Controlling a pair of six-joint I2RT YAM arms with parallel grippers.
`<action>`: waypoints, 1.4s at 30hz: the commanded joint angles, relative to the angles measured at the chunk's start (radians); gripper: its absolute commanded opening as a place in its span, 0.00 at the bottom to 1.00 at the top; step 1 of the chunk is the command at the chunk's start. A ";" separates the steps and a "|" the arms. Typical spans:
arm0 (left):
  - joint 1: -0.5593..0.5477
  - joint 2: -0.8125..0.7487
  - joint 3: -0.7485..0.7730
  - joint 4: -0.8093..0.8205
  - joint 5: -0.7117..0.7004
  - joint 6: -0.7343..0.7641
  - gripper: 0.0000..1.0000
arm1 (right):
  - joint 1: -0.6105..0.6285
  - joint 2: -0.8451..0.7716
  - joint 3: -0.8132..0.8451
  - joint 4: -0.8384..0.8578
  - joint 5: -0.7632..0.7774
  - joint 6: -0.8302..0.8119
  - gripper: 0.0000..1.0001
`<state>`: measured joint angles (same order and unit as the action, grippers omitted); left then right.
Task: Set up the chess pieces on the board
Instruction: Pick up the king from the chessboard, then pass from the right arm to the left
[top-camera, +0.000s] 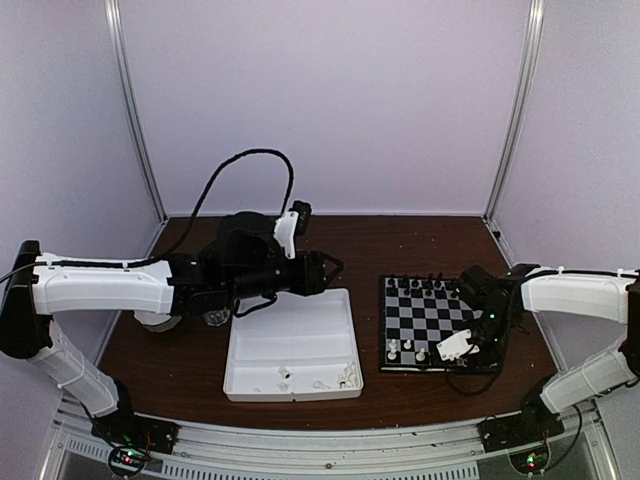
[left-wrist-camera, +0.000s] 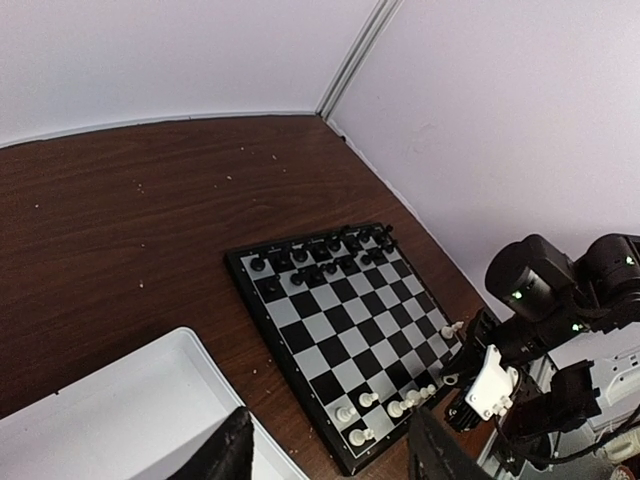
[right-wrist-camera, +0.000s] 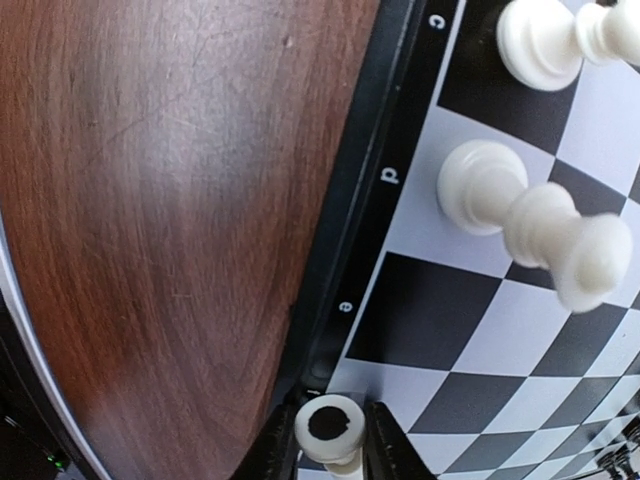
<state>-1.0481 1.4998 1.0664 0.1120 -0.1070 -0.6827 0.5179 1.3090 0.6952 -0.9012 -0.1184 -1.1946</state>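
The board (top-camera: 441, 321) lies right of centre. Black chess pieces (top-camera: 425, 285) fill its far rows, and a few white ones (top-camera: 408, 347) stand along its near edge. My right gripper (right-wrist-camera: 333, 440) hangs low over the board's near right edge, shut on a white chess piece (right-wrist-camera: 331, 424) whose round base faces the camera. Beyond it, two white pieces (right-wrist-camera: 520, 215) stand on neighbouring squares. My left gripper (top-camera: 325, 270) is open and empty above the far edge of the white tray (top-camera: 290, 330); both its dark fingertips (left-wrist-camera: 225, 452) show in the left wrist view.
A few white chess pieces (top-camera: 345, 377) lie in the tray's near part. Brown tabletop (top-camera: 400, 245) stretches behind the board and tray, ringed by pale walls with metal posts (top-camera: 140, 120). A black cable (top-camera: 240, 160) loops above the left arm.
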 joint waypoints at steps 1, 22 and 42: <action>-0.001 0.001 -0.006 0.051 0.020 -0.003 0.53 | 0.008 -0.005 0.034 -0.056 -0.063 0.043 0.20; -0.135 0.212 -0.060 0.885 0.071 0.448 0.51 | -0.166 -0.011 0.680 0.074 -1.048 0.975 0.12; -0.142 0.456 0.218 0.906 0.073 0.298 0.37 | -0.168 -0.024 0.468 0.766 -1.152 1.681 0.14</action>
<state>-1.1885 1.9339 1.2362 0.9783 -0.0273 -0.3492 0.3531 1.3155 1.1778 -0.2230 -1.2461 0.4301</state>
